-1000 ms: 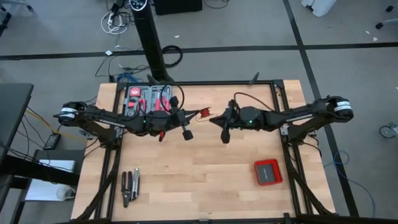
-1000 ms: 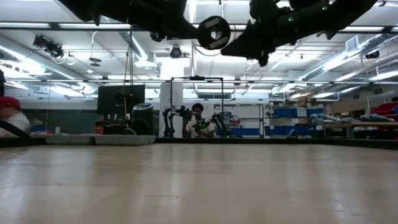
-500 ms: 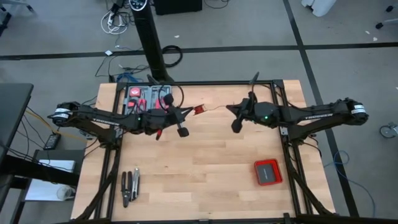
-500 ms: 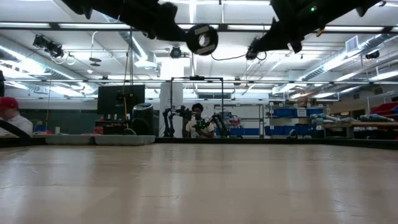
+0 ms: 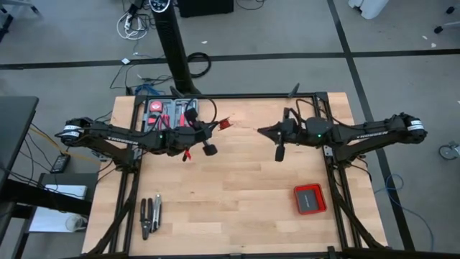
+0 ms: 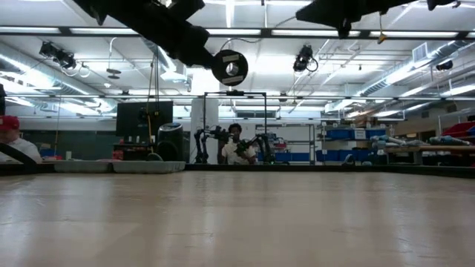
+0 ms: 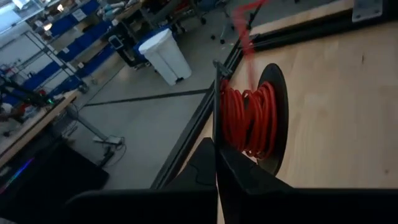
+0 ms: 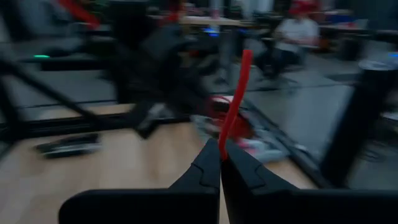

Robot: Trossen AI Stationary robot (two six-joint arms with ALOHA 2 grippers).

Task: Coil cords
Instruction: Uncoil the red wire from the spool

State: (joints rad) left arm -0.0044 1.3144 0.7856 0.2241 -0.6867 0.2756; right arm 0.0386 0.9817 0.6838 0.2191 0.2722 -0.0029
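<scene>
Your left claw (image 7: 217,163) is clamped on the black spool (image 7: 275,118), already thick with red wire (image 7: 247,119). Beyond the spool, your right claw (image 8: 220,163) pinches the loose end; little remains to wind.

Both dark arms reach inward from opposite sides, held raised above the desk with a gap between them. The left hand (image 5: 218,126) has its fingers pressed together, and the right hand (image 5: 261,131) is likewise pinched closed.

place: robotics lab | cues: blue storage bins (image 6: 349,134), workbenches (image 6: 430,148) (open hall)
</scene>
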